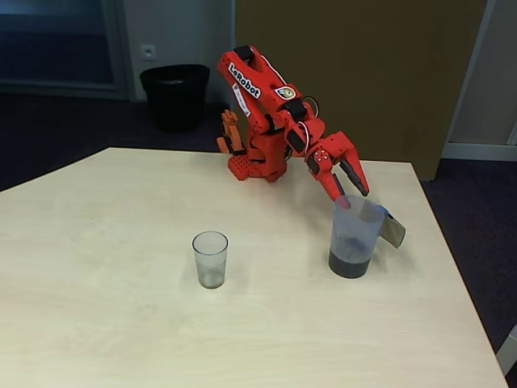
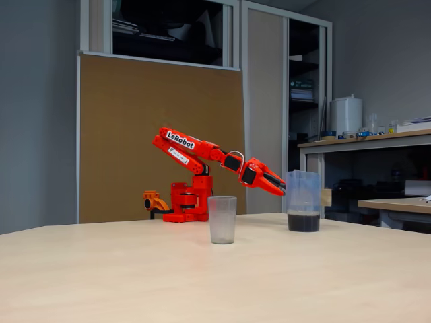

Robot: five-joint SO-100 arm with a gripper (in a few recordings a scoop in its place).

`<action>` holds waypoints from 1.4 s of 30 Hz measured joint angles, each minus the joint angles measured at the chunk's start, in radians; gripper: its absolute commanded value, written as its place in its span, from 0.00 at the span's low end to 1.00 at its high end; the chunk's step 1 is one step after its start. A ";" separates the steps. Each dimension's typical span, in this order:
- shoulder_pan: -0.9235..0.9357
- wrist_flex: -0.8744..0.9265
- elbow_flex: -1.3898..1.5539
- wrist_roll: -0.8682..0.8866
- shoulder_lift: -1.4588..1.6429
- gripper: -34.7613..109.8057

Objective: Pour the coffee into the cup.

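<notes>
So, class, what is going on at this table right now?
A red robot arm reaches toward a translucent jug with dark coffee at its bottom. Its gripper, jaws open, sits at the jug's rim and has not closed on it. The jug stands upright on the table. The cup stands apart, to the left in both fixed views, and looks empty. Nothing has been poured yet.

The table [image 1: 121,323] looks like pale wood-grain laminate, smooth with a soft sheen. On it, the cup [image 1: 210,259] is clear, slightly cloudy plastic. Beside it, the jug [image 1: 355,234] is bluish translucent plastic, the dark coffee [image 1: 349,264] showing through. The pincer [image 1: 353,194] behind the jug is glossy red plastic.
</notes>
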 measured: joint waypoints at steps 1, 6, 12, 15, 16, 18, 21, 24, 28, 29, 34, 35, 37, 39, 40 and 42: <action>0.000 -0.005 -0.023 -0.002 -0.026 0.36; 0.000 -0.035 -0.118 -0.003 -0.149 0.36; -0.009 -0.078 -0.199 0.011 -0.259 0.36; -0.020 -0.104 -0.230 0.011 -0.299 0.36; -0.023 -0.110 -0.236 0.011 -0.316 0.36; -0.018 -0.129 -0.238 0.011 -0.336 0.36; -0.012 -0.161 -0.241 0.011 -0.387 0.36; -0.008 -0.184 -0.256 0.011 -0.422 0.36; 0.008 -0.199 -0.267 -0.012 -0.476 0.36; 0.009 -0.210 -0.273 -0.026 -0.494 0.36; 0.028 -0.235 -0.318 -0.057 -0.561 0.36; 0.028 -0.244 -0.322 -0.066 -0.569 0.35; 0.041 -0.261 -0.337 -0.077 -0.600 0.35; 0.043 -0.270 -0.354 -0.091 -0.634 0.35; 0.043 -0.282 -0.359 -0.092 -0.640 0.35; 0.043 -0.310 -0.373 -0.103 -0.669 0.35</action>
